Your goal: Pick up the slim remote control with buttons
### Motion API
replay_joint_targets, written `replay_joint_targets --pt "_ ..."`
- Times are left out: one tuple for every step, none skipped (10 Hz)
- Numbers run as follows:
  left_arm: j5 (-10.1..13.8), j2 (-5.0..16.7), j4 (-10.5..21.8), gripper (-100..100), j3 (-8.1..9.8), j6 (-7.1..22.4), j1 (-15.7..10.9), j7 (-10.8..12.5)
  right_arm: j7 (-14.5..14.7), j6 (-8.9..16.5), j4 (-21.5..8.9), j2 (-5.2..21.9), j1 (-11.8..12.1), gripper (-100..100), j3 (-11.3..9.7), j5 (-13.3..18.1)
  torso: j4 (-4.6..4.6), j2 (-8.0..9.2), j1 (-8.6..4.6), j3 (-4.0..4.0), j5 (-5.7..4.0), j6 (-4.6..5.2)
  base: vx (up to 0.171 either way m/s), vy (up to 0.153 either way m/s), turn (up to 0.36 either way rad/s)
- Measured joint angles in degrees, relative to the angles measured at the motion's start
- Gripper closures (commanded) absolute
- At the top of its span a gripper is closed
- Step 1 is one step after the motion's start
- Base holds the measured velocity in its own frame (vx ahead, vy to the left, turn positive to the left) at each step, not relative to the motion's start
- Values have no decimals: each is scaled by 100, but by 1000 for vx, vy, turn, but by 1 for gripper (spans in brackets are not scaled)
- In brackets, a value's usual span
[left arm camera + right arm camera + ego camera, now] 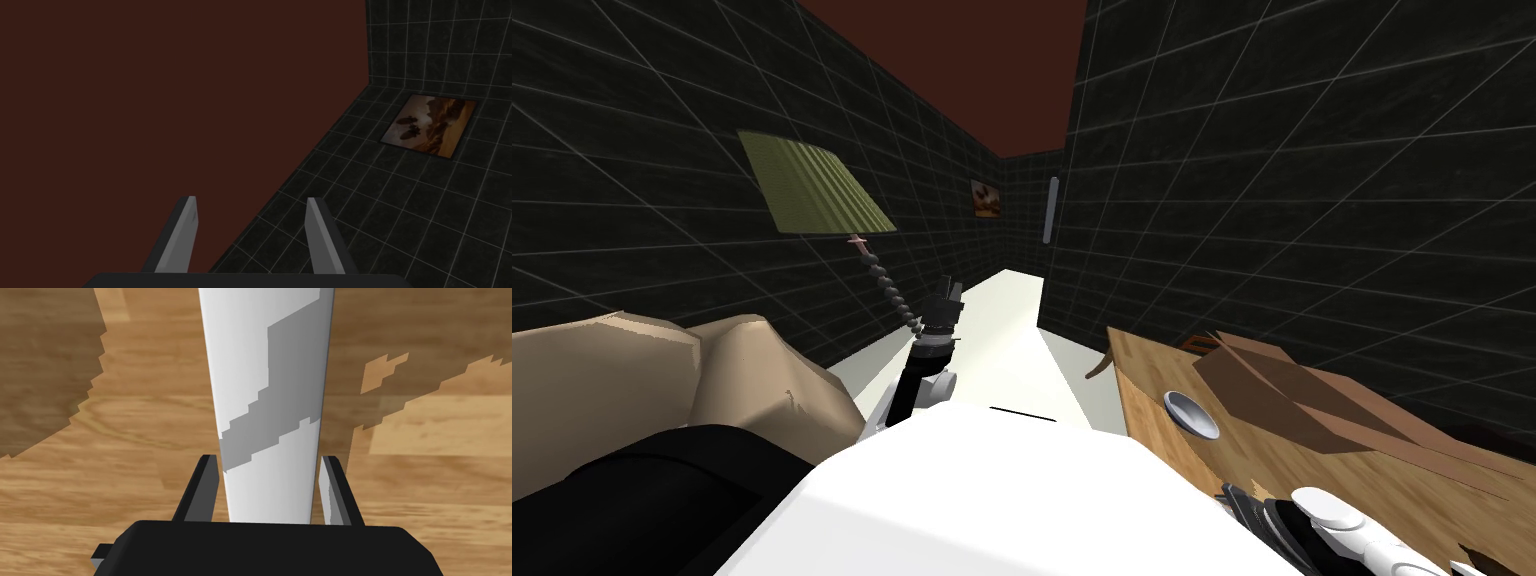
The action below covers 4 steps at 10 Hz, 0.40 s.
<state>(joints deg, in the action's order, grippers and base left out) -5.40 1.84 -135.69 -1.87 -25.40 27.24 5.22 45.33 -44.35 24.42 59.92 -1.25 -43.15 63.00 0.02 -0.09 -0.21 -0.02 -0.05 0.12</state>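
- The slim remote (265, 363), drawn plain white with a stepped grey shadow across it, runs lengthwise out from the right gripper (267, 460), its near end reaching back to the dark gripper body.
- That gripper's fingers (210, 488) stand apart, one along each long side of the remote, with only a thin slit left on either side.
- Under the hand and the remote lies the wooden table (100, 488), blotched with shadow to either side of the fingers.
- On the table, ahead of the right arm (1332, 515), sits a shallow grey bowl (1192, 415).
- The left gripper (250, 198) is raised in front of the chest, its fingers spread and holding nothing.
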Motion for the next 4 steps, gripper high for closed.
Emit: replay_joint_targets --pt "0 0 0 0 0 0 0 0 71 -99 -106 25 -75 100 21 -8 0 1 11 0 5 3 -2 44 -51" --pt "0 0 0 0 0 0 0 0 -78 -113 232 238 24 100 -7 18 0 3 19 1 8 3 -1 27 -13" --pt "0 0 0 0 0 0 0 0 -77 -161 158 234 -20 100 3 14 1 1 16 1 5 2 0 10 -1" --pt "0 0 0 0 0 0 0 0 -57 -180 133 227 -28 0 7 10 0 1 10 1 4 2 0 0 0"
